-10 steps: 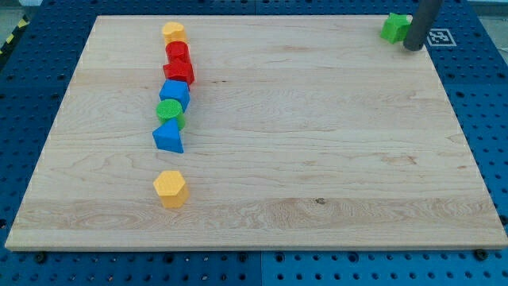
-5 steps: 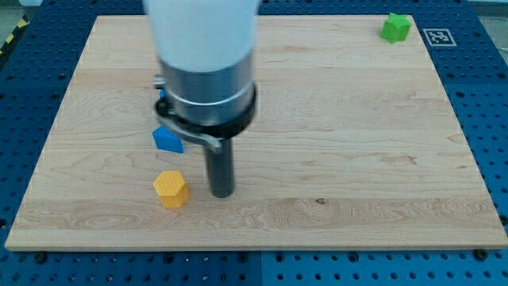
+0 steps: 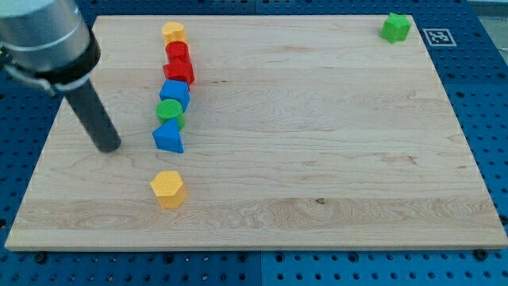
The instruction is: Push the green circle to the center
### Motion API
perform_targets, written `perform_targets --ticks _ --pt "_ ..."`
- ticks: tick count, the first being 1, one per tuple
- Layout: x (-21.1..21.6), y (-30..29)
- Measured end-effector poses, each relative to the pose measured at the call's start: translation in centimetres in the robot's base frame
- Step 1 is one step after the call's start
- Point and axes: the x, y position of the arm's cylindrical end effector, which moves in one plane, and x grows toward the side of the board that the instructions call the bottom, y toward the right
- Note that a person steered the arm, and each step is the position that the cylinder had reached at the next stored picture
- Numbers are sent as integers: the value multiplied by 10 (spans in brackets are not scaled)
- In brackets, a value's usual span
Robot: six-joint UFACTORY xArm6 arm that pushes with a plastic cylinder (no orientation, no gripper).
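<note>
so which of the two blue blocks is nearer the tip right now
The lower blue block, just below the green circle. My tip sits to its left; the other blue block lies above the circle, farther off.

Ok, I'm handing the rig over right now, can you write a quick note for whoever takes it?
My tip rests on the board, to the view's left of the block column, touching nothing.
The green circle sits in that column, wedged between the blue block above it and the blue block below it.
Done: nothing yet, the circle lies well left of center.
Left: push the circle toward the view's right, out of the column, to the center.
</note>
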Motion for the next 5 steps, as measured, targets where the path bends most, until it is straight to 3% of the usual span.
perform_targets --ticks 2,5 --pt "-24 14" --pt "-25 141"
